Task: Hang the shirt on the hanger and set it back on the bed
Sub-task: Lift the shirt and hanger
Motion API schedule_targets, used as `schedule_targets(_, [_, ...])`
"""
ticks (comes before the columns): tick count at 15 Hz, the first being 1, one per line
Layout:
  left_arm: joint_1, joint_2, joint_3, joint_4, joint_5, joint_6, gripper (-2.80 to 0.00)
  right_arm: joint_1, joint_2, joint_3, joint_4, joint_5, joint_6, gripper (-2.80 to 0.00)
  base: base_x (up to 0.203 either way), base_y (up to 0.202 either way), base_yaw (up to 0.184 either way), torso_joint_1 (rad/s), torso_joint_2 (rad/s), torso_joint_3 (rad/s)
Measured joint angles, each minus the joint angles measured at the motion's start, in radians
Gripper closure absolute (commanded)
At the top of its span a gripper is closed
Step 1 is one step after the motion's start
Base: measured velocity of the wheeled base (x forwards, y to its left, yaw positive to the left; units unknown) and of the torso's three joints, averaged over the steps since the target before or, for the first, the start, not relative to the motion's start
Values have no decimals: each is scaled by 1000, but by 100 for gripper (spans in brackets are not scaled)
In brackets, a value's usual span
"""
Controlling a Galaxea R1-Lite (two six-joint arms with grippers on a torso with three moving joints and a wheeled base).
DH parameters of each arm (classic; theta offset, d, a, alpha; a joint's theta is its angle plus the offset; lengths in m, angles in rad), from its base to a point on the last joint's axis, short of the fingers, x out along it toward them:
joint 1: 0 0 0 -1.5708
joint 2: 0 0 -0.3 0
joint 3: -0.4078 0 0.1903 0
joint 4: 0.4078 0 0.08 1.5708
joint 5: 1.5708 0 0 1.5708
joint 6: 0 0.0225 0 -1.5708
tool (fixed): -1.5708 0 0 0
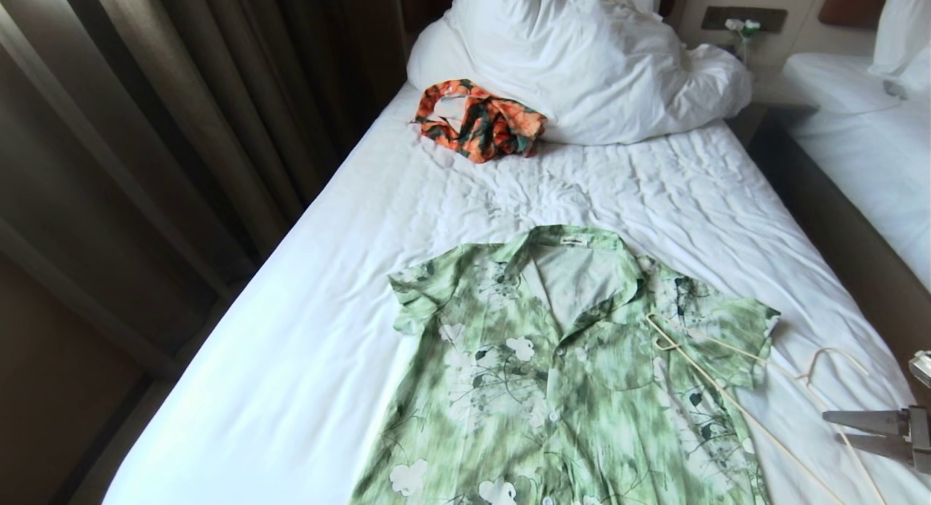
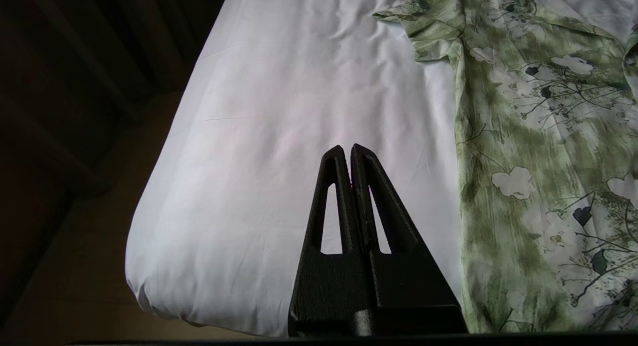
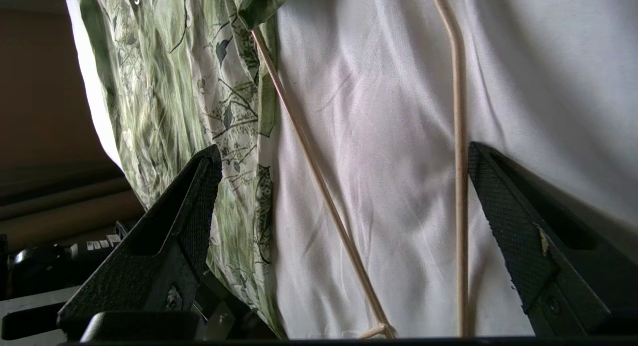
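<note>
Fingers of the right gripper point(image 3: 344, 159) stood spread wide astride the hanger point(image 3: 458, 136), a thin cream wire; left gripper point(image 2: 347, 149) was clenched. Flowered green shirt point(image 1: 553, 367) lay flat on the bed point(image 1: 291, 359), collar label unreadable.

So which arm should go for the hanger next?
Right. The right gripper is open and hangs just above the hanger, whose wires run between its fingers, beside the shirt. The left gripper is shut, over bare sheet on the bed at the shirt's other side.
</note>
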Motion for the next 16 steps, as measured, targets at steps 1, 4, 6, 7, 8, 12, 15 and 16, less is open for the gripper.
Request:
schedule_targets(1, [0, 0, 0, 0, 0, 0, 0, 14, 0, 7, -11, -1, 0, -280, 0, 0, 0, 0, 0, 0])
schedule_targets(4, [0, 0, 0, 0, 0, 0, 0, 48, 0, 33, -74, -2, 6, -280, 0, 0, 0, 0, 0, 0])
schedule_targets(6, [0, 0, 0, 0, 0, 0, 0, 69, 3, 48, -138, -16, 26, -280, 0, 0, 0, 0, 0, 0])
schedule_targets(7, [0, 0, 0, 0, 0, 0, 0, 78, 7, 52, -179, -38, 31, -280, 0, 0, 0, 0, 0, 0])
schedule_targets(8, [0, 0, 0, -1, -1, 0, 0, 85, 13, 58, -218, -53, 33, -280, 0, 0, 0, 0, 0, 0])
schedule_targets(12, [0, 0, 0, 0, 0, 0, 0, 125, 27, 86, -325, -62, 77, -280, 0, 0, 0, 0, 0, 0])
schedule_targets(15, [0, 0, 0, 0, -1, 0, 0, 147, 25, 93, -364, -63, 83, -280, 0, 0, 0, 0, 0, 0])
schedule_targets(16, [0, 0, 0, 0, 0, 0, 0, 158, 21, 95, -383, -63, 89, -280, 0, 0, 0, 0, 0, 0])
